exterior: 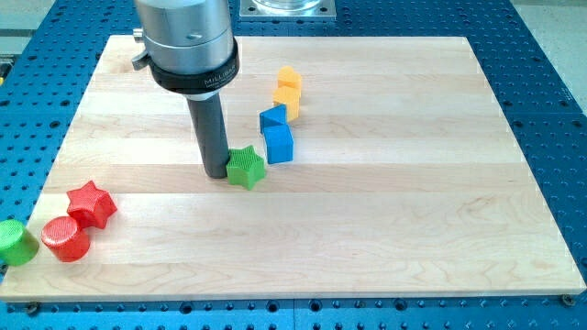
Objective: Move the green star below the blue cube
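Note:
The green star point(246, 167) lies near the board's middle, just below and to the left of the blue cube point(279, 144). A small gap shows between them. My tip point(217, 174) rests against the star's left side. A second blue block point(272, 117), of angular shape, touches the cube's upper left.
Two yellow blocks point(288, 90) stand in a line above the blue ones. A red star point(91, 203), a red cylinder point(64, 239) and a green cylinder point(14, 242) sit at the wooden board's point(413, 211) lower left corner; the green cylinder reaches the edge.

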Tool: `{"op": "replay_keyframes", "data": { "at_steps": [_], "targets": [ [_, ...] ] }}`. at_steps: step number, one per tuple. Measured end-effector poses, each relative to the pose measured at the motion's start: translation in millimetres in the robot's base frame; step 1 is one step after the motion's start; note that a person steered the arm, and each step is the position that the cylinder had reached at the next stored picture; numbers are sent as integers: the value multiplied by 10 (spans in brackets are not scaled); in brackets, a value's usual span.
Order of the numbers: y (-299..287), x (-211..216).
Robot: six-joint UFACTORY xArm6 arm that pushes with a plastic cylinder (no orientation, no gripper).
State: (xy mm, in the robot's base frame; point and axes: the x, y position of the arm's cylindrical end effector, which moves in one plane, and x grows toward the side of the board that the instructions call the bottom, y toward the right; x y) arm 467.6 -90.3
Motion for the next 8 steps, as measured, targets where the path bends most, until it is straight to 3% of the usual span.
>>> {"op": "replay_keyframes", "data": {
  "at_steps": [3,4,8],
  "targets": [
    [347,150],
    [-75,449],
    [585,551]
  ]
}}
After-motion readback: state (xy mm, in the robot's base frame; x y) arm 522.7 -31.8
